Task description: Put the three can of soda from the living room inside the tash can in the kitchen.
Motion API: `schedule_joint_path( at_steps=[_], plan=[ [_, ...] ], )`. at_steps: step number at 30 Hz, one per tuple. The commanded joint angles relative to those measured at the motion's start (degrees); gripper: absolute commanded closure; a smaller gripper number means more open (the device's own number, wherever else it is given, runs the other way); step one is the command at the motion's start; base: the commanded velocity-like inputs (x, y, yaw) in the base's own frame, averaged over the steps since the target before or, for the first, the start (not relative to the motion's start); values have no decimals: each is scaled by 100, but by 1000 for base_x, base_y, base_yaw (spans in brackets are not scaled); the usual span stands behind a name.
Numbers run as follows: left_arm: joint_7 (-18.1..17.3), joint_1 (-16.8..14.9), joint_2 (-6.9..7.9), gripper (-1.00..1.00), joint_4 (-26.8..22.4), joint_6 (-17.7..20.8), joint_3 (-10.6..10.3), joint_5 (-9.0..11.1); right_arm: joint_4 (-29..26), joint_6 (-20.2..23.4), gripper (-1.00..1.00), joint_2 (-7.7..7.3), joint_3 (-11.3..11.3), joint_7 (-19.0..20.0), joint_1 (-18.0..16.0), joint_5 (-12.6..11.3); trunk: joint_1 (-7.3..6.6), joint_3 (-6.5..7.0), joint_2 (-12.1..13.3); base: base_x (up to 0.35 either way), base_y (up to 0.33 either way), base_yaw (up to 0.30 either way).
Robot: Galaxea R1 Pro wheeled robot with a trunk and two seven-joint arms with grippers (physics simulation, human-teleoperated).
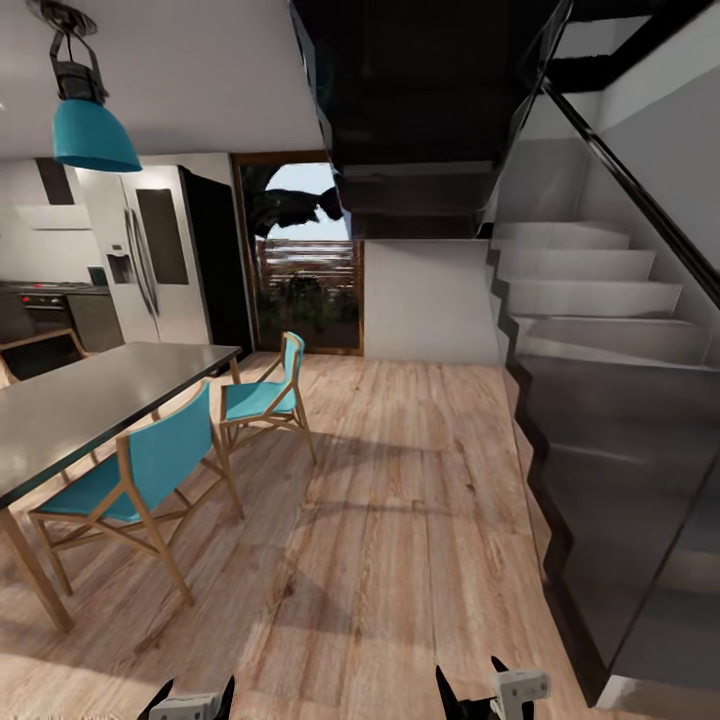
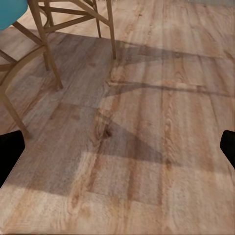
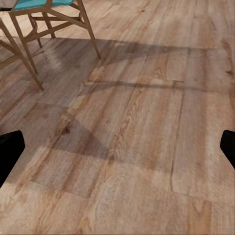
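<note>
Head view: turquoise chairs (image 1: 165, 455), grey stairs (image 1: 600, 300)

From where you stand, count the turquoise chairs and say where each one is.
2. The near chair stands at the grey table's long side; the far chair stands near that table's far corner, toward the glass door. Others may be hidden behind the table.

You are facing a table (image 1: 90, 390) standing at the left with two chairs (image 1: 140, 480) beside it, stairs (image 1: 600, 330) rising right, a fridge (image 1: 150, 250) behind.
</note>
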Motion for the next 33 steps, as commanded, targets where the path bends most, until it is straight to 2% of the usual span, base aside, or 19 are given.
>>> schedule_joint_path(
  at_steps=[1, 22, 33],
  plan=[
    [0, 0, 0, -100, 0, 0, -1, 0, 5, -1, -100, 0, 0, 0, 0, 0, 0, 5, 0, 0, 0, 222],
    [-1, 0, 0, -100, 7, 0, -8, -4, 133, -5, -100, 9, 17, 0, 0, 15, 0, 111, 0, 0, 5, 221],
    [-1, -8, 0, -100, 9, 0, -8, -8, 227, -5, -100, 9, 158, -3, 0, 18, 0, 166, 0, 0, 195, 220]
  ],
)
